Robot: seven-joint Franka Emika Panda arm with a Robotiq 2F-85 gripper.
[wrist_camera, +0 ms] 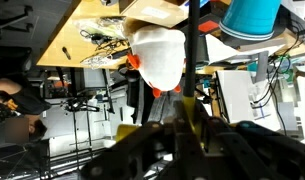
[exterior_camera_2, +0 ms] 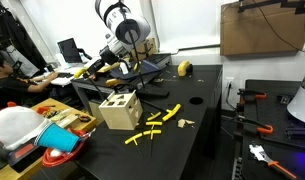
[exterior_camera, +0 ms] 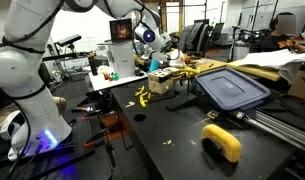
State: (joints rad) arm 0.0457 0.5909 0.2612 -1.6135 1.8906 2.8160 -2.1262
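1. The gripper [exterior_camera_2: 112, 52] hangs off to the side of the wooden box [exterior_camera_2: 120, 108] with its jaws closed on a tool's yellow handle.
2. Yellow sticks [exterior_camera_2: 154, 124] lie just beside the box.
3. Any descent probably wants to be slow and straight, clear of the box's edges.

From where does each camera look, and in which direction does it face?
Exterior view: beside the robot base, facing across the black table to the wooden box; white arm shows left.
Exterior view: opposite side, wooden box nearest; arm above.
Wrist view: facing a white object and blue cup; gripper at bottom.
Both exterior views share wooden box and yellow roll.
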